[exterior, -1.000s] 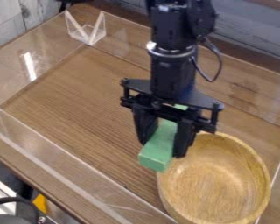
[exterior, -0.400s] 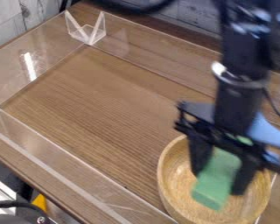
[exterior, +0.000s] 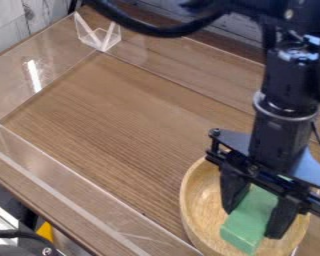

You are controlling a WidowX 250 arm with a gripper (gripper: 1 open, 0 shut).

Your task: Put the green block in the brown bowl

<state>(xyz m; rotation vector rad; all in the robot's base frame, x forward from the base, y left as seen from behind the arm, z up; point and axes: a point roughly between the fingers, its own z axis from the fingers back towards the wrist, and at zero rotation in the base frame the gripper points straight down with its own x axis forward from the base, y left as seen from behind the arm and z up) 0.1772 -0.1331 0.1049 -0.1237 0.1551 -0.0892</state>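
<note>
My black claw (exterior: 260,212) is clamped on the flat bright-green rectangular block (exterior: 251,226), one finger on each side of it, pointing almost straight down. The block hangs tilted, lower end toward the camera, upper end hidden between my fingers (exterior: 234,192).

Block position: over the interior of the big round light-tan wooden bowl (exterior: 203,210), right of its centre as the camera sees it. Can't tell whether the block's lower end touches the bowl's floor or sits just above it.

The bowl sits at the near right corner of the wood-grain tabletop (exterior: 109,110); its lower edge runs out of view. My arm's black body blocks most of the bowl's far rim.

Clear acrylic walls (exterior: 43,60) fence the tabletop on the left and far side. A small clear triangular bracket (exterior: 96,32) stands at the far left corner, well apart from the bowl and me. The open wood between it and the bowl carries only glare streaks.
</note>
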